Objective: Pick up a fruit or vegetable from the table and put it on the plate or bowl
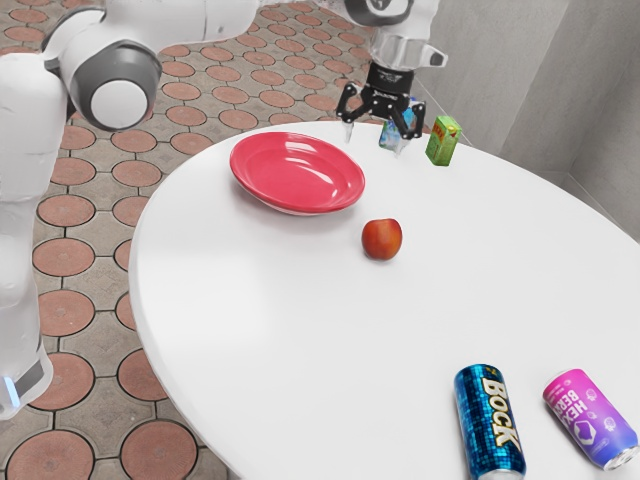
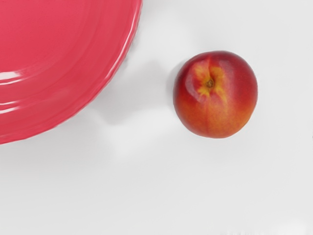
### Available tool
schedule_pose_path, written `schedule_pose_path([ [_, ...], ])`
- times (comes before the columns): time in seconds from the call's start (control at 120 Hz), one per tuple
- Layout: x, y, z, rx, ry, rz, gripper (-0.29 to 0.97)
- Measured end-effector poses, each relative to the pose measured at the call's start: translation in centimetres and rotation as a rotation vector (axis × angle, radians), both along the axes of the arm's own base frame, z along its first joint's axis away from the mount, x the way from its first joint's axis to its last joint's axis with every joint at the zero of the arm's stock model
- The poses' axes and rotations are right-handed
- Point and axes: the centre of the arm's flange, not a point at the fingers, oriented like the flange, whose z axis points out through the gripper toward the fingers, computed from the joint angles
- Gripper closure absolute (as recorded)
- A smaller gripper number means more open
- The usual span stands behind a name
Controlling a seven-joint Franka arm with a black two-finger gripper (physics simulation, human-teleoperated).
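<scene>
My hand [image 1: 378, 128] hung pointing down, fingers apart and empty, over the bench's [image 1: 300, 330] far side; the near blue can [image 1: 490, 420] read BOCK.

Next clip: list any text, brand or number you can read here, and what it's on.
"BOCK": on the blue can.
Blurred, but looks like "HEX BEER": the white lettering on the pink can.
Too small to read: the red label on the green carton.
Too small to read: the print on the blue carton.
</scene>
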Motion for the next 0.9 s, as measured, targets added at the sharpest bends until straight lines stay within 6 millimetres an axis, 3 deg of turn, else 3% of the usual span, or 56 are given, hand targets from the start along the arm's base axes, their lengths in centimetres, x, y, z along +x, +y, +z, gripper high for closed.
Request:
schedule_pose_path([
  [0.15,1.1,0.4,-2.1,-0.012,-0.018,-0.149,0.0],
  [0.283,1.4,-0.8,-1.9,-0.016,-0.044,-0.192,0.0],
  [0.425,4.3,-3.1,-7.0,-0.048,0.004,-0.247,0.0],
  [0.633,6.0,-1.7,-11.5,-0.109,0.031,-0.223,0.0],
  [0.9,5.9,2.7,-12.5,-0.154,0.015,-0.152,0.0],
])
